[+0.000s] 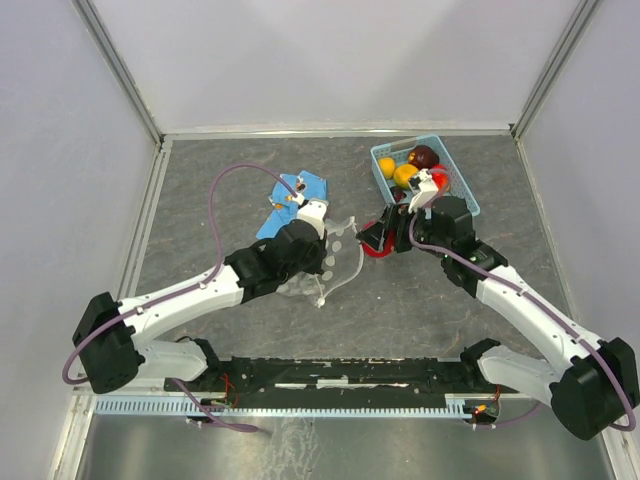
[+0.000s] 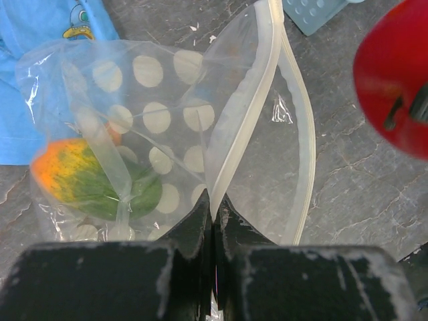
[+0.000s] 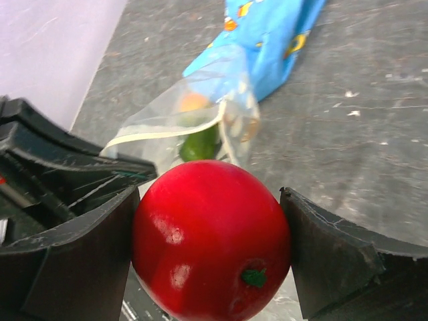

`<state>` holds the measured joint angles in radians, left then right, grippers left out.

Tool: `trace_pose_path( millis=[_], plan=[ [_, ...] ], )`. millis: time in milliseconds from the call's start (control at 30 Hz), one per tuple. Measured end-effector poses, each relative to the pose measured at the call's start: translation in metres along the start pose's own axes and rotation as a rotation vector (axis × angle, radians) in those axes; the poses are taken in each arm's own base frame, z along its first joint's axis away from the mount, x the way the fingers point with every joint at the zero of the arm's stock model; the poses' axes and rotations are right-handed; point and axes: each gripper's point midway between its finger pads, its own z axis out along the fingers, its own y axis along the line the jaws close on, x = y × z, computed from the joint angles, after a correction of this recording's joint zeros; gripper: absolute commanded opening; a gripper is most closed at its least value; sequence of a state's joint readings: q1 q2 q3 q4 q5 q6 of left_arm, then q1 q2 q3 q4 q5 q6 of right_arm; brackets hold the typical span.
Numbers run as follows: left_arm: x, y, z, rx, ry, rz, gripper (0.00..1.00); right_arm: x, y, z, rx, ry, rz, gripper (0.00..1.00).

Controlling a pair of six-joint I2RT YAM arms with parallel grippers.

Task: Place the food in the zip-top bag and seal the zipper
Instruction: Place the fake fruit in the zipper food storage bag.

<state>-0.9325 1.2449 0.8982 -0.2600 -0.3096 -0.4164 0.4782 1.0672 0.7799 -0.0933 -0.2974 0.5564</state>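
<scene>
Red fruit [image 3: 200, 257] tight in right tool [image 3: 210, 207], just beside zip-top bag [image 2: 167, 120], its rim in pinch of left tool [image 2: 214, 208]

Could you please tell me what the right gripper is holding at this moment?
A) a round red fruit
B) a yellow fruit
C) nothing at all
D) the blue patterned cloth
A: the right wrist view shows the round red fruit clamped in the right gripper, while the left gripper pinches the rim of the clear dotted plastic zip-top bag.
</scene>
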Motion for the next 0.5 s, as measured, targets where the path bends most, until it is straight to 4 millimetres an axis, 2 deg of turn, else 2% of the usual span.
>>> trace_pose_path(
  millis=[267,500],
  plan=[
    [-0.005,-0.013,0.001,0.048,0.010,-0.017,0.03,0.024,0.030,0.009,-0.167,-0.002,-0.003,0.59],
    [-0.005,-0.023,-0.001,0.099,0.024,-0.024,0.03,0.027,0.039,0.018,-0.225,-0.034,-0.025,0.59]
  ],
)
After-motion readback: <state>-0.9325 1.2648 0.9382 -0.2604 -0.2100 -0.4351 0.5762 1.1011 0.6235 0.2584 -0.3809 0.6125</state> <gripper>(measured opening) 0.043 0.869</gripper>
